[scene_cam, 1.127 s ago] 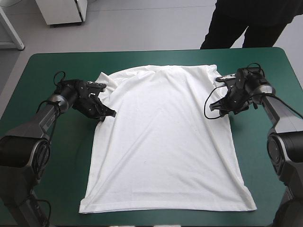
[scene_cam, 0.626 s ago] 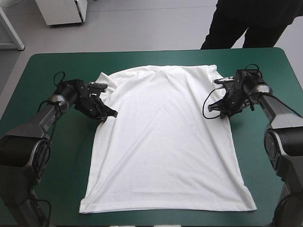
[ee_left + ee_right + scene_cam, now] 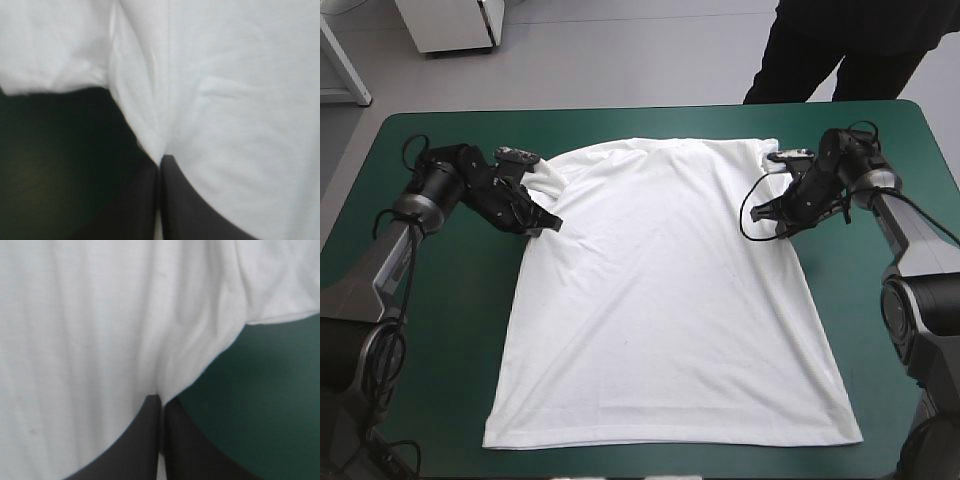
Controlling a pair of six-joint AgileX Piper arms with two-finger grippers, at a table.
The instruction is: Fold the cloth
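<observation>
The white T-shirt [image 3: 665, 290] lies spread flat on the teal-green cover, its collar end toward the far edge and its hem near the front. My left gripper [image 3: 542, 224] is shut on the T-shirt at its left side, just under the left sleeve. My right gripper [image 3: 767, 222] is shut on the T-shirt at the right side, under the right sleeve. In the left wrist view the black fingers [image 3: 175, 200] meet in a point with white cloth [image 3: 225, 100] pinched at the tip. The right wrist view shows the same: fingers [image 3: 150, 440] together, cloth [image 3: 100, 330] gathered into folds at their tip.
Bare teal-green cover [image 3: 430, 330] lies left and right of the T-shirt. A person's legs stand beyond the far right edge, away from the table's top.
My right gripper has shut on the T-shirt's right side and shifted slightly inward. The left arm rose, lifting its pinched side with it.
</observation>
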